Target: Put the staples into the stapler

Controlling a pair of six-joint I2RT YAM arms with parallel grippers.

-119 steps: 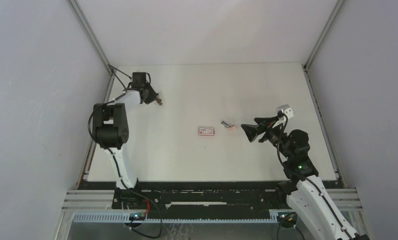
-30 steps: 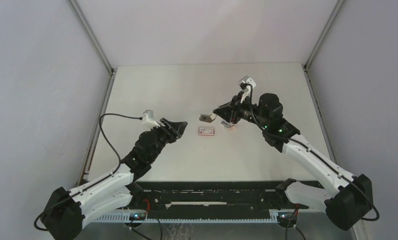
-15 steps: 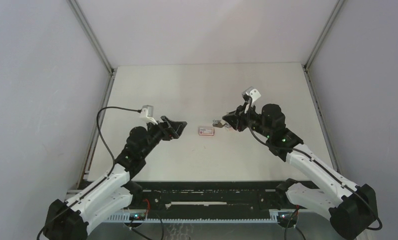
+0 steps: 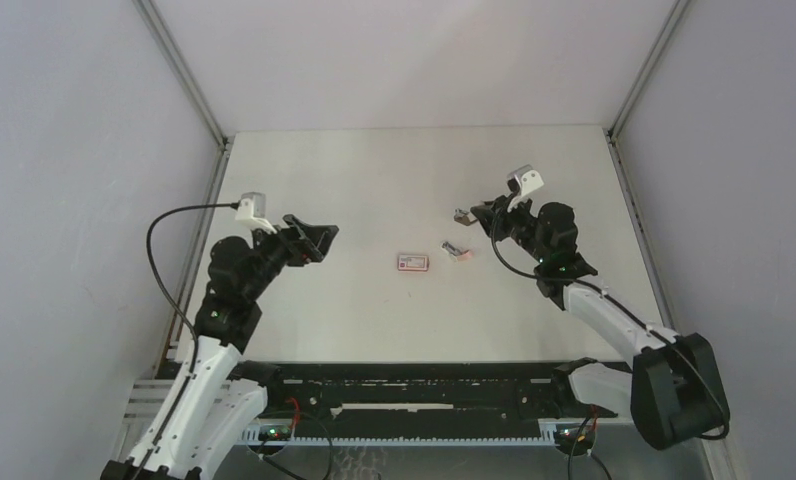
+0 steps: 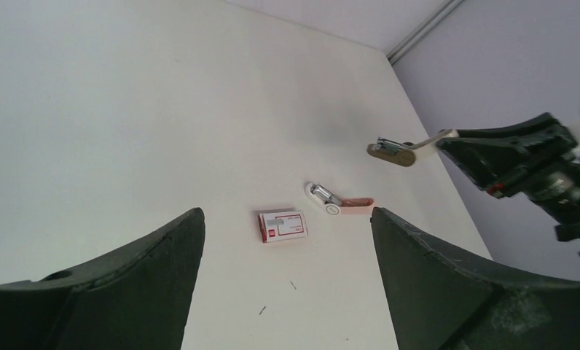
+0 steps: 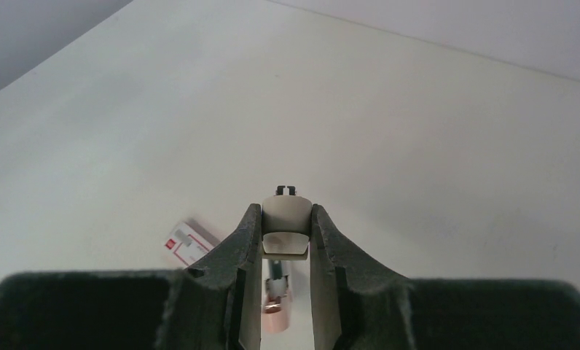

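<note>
Now, from above, both arms are pulling back from the middle. The right gripper point(image 4: 471, 213) is lifting a small pale piece point(image 4: 461, 215), pinched tight, up and away from the stapler point(image 4: 457, 250). The staples box point(image 4: 412, 262) is lying just beside the stapler, so loading is probably yet to come. The left gripper point(image 4: 322, 240) is hanging wide apart, holding nothing. From the left wrist, the table point(image 5: 127, 109) is giving lots of room, with both things far from any edge. From the right wrist, the fingers are squeezing the piece above the stapler.
</note>
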